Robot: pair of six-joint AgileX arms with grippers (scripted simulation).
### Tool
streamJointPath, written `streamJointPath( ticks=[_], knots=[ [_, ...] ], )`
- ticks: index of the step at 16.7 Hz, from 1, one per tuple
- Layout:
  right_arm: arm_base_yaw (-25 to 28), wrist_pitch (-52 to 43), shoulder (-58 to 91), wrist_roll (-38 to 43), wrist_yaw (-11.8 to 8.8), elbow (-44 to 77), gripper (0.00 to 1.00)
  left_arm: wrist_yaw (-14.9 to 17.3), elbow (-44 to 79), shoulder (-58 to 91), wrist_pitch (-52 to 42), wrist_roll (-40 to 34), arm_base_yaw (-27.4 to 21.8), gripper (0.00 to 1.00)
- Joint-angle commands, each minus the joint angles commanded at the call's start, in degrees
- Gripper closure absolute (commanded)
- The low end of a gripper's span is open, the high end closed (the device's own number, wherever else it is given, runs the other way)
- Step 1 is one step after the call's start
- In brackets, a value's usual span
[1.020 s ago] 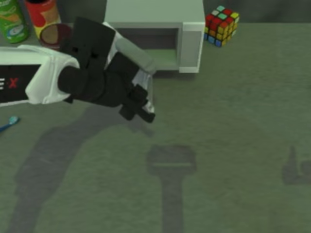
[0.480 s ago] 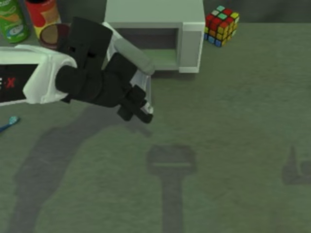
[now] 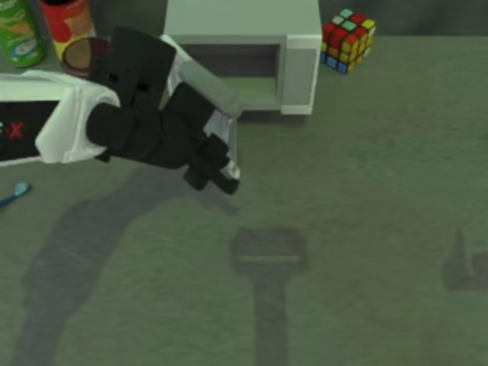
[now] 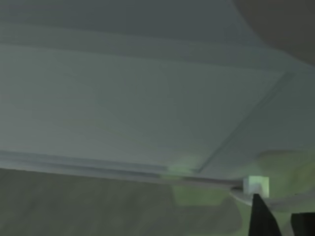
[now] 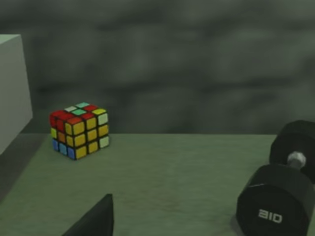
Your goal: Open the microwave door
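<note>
- The microwave (image 3: 297,34) sits at the far edge of the desk (image 3: 358,229), its cavity exposed.
- The microwave door (image 3: 212,85) is swung out toward the left of the microwave, hanging well open.
- The left gripper (image 3: 221,177) is at the door's free end, jaws nearly shut around its handle bar.
- The right arm isn't seen from above; I cannot tell how its jaws stand.
- A colour cube (image 3: 348,40) stands just right of the microwave.
</note>
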Motion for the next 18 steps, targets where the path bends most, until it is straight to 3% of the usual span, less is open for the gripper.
streamJointPath(
  ticks=[10, 18],
  knots=[
    [0.00, 0.00, 0.00, 0.00, 0.00, 0.00, 0.00, 0.00, 0.00, 0.00, 0.00, 0.00, 0.00, 1.00],
    [0.00, 0.00, 0.00, 0.00, 0.00, 0.00, 0.00, 2.53, -0.32, -0.48, -1.09, 3.36, 1.39, 1.00]
  ],
)
